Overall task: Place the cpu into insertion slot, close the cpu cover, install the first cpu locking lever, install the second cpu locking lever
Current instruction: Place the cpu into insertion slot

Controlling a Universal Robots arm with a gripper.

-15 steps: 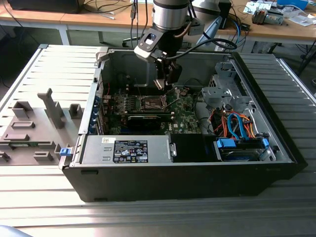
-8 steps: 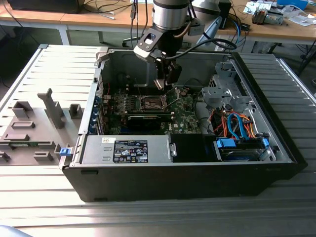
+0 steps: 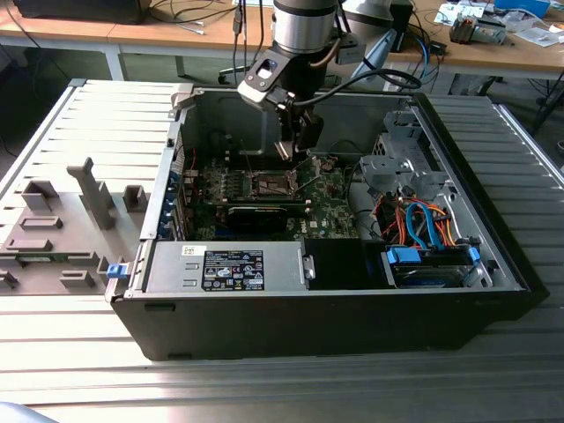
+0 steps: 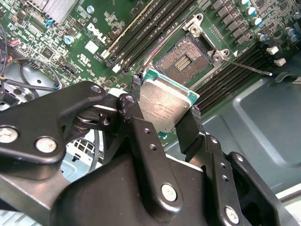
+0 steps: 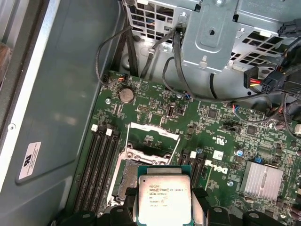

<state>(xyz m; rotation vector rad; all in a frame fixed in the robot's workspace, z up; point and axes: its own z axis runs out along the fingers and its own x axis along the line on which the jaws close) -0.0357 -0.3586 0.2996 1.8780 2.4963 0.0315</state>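
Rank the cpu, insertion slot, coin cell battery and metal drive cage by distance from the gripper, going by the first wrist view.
1. cpu: clamped in the gripper.
2. insertion slot: just beyond the cpu, uncovered.
3. coin cell battery: near the far edge of the circuit board.
4. metal drive cage: past the board.

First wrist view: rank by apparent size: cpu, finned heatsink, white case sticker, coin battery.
1. cpu, largest, though it sits nearest the camera, which inflates it.
2. finned heatsink.
3. white case sticker.
4. coin battery, clearly smallest.
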